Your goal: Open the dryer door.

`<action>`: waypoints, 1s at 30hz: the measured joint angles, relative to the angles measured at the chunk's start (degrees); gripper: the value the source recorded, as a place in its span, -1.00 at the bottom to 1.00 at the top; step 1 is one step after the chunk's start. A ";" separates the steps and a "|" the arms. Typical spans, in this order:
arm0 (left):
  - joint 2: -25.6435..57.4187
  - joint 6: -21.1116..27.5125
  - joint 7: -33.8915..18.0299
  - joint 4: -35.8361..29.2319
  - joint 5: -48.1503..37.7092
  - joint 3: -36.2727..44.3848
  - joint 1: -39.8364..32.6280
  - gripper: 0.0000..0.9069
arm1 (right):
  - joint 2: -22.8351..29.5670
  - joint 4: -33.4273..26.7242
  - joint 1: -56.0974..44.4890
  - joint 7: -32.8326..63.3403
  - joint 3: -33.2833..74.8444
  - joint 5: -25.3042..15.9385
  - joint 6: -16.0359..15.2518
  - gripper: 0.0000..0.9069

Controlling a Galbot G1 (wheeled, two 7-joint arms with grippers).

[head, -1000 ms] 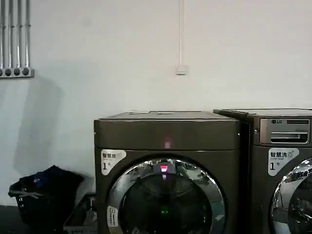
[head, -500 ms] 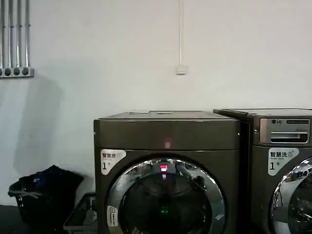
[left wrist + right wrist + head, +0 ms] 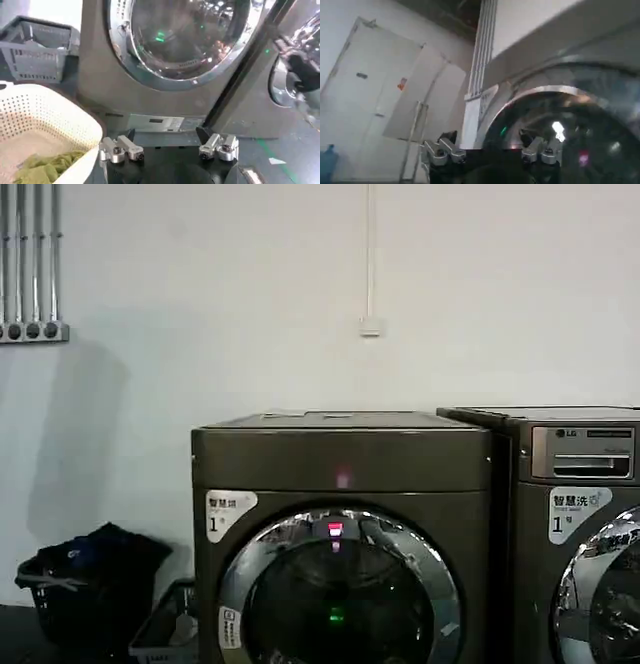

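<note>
With jaws apart, our right gripper (image 3: 491,150) faces the shut dryer door (image 3: 338,594) to seek its rim; the left gripper (image 3: 168,149) waits low, equally spread.

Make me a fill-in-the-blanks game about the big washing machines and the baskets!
1. The dryer door is ____.
2. The sticker on the dryer shows the number ____.
3. The white basket holds a ____ cloth.
4. The left gripper has its fingers ____, holding nothing.

Missing words: shut; 1; green; open
</note>
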 joint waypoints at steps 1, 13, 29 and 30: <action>-0.23 0.00 -0.02 0.00 0.01 -0.22 0.09 1.00 | 0.90 -1.49 1.50 -0.62 -1.44 0.13 -0.26 1.00; -1.96 0.00 -0.06 -0.01 0.37 -0.64 0.37 1.00 | 9.57 -14.07 12.49 -2.90 -11.96 4.44 -1.70 1.00; -2.25 0.00 -0.06 -0.02 0.38 -0.74 0.14 1.00 | 20.22 -26.80 20.10 -3.18 -14.17 2.79 -3.63 1.00; -2.26 0.00 -0.06 -0.02 0.39 -0.73 0.15 1.00 | 20.67 -27.29 20.29 -3.16 -14.18 2.73 -3.63 1.00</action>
